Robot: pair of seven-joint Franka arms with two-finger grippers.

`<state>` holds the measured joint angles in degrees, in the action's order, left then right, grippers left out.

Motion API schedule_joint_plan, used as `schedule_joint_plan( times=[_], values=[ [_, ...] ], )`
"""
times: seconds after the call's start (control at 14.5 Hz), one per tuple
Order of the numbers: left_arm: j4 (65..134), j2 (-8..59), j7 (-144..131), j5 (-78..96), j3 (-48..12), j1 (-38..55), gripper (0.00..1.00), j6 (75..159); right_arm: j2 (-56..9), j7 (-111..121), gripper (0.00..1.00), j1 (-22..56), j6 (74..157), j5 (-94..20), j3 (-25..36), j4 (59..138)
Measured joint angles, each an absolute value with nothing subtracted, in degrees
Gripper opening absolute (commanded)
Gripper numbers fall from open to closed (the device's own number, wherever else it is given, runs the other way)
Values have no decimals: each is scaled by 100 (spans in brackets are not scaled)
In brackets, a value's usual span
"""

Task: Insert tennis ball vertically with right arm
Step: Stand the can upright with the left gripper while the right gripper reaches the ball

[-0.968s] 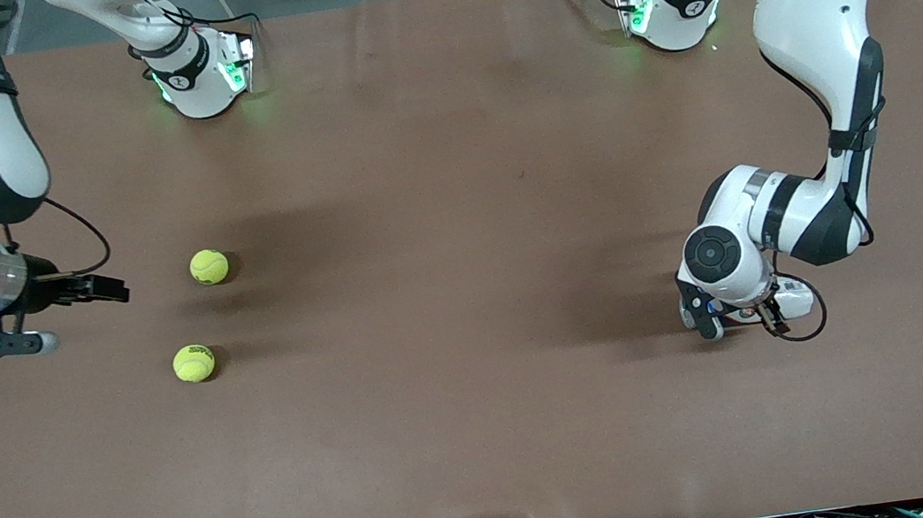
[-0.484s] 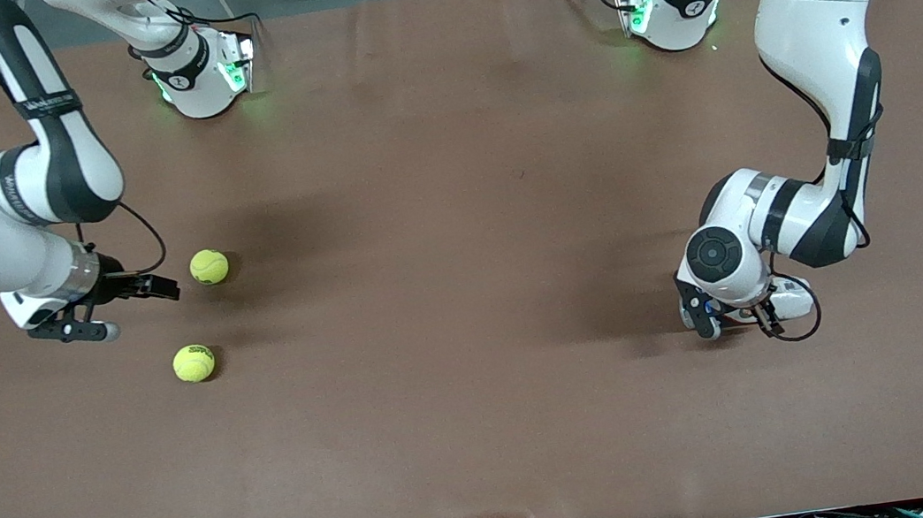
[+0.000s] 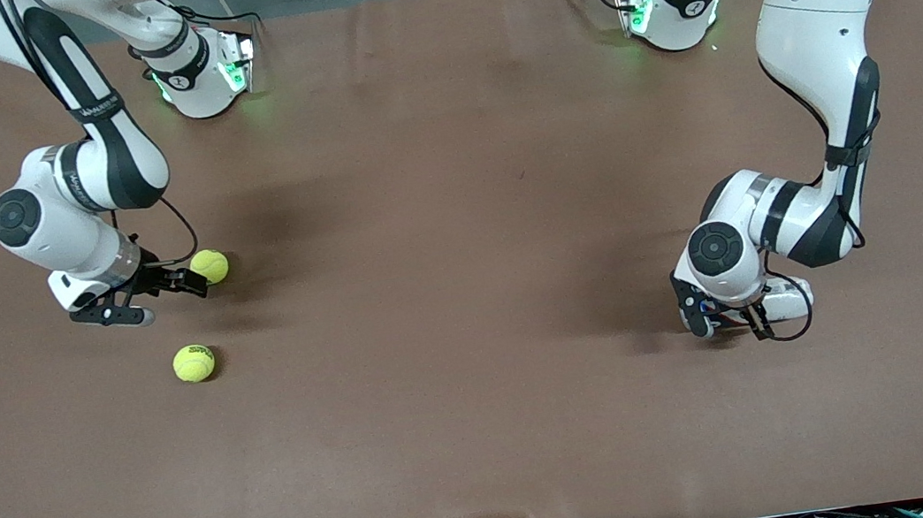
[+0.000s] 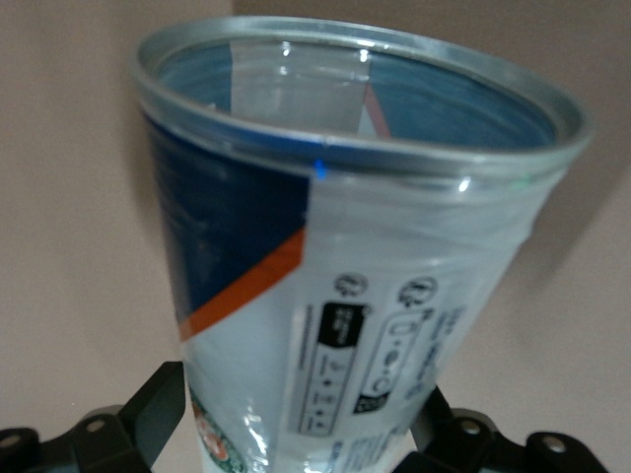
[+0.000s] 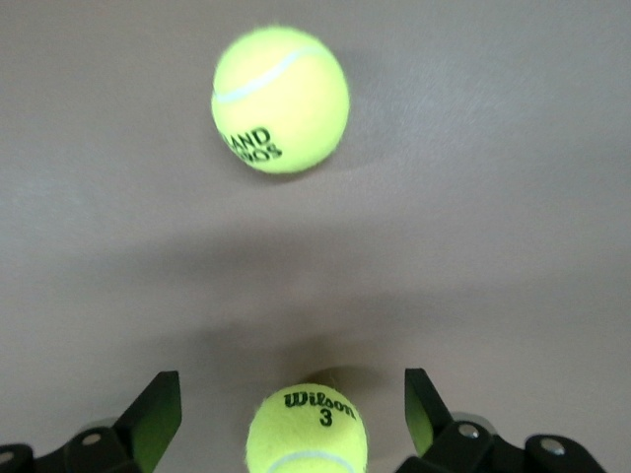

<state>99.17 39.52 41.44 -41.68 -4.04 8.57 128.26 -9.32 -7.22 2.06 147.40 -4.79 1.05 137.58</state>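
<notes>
Overall, the brown table [image 3: 466,294] carries two Franka arms based along its robot edge. Left arm [image 3: 818,52] bends down toward its own end of the table. Right arm [image 3: 77,180] reaches down at the other end.

Left gripper [image 3: 732,317] sits low over the table surface, its fingers [image 4: 148,419] open around the lower body of a clear tennis-ball can [image 4: 345,246]. The can has a blue, white and orange label and a metal rim; its open mouth faces the wrist camera. In the front view the can is mostly hidden under the wrist.

Right gripper [image 3: 184,282] is well above the table, fingers [image 5: 153,414] spread apart, with the Wilson tennis ball [image 3: 210,266] lying on the table below the fingertips; no contact yet. In the right wrist view this ball [image 5: 307,429] shows the print "Wilson 3".

Second tennis ball [image 3: 193,363] lies on the table nearer the front camera, apart from the first.
</notes>
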Motion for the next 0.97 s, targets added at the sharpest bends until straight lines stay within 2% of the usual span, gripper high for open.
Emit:
schedule_joint_plan(
  times=[0.21,0.41,0.97],
  values=[
    [9919,3952,4168,-4170,-403,843,78,12842,-1128,-726,100,278,15308,-479,104,14060],
    [9917,3940,4185,-4173,-404,795,67,12896,-1169,-728,100,290,15367,-479,104,14124],
    [9871,3851,4368,-4132,-493,718,66,13051,-1172,-745,100,410,15327,-479,93,14365]
  ],
)
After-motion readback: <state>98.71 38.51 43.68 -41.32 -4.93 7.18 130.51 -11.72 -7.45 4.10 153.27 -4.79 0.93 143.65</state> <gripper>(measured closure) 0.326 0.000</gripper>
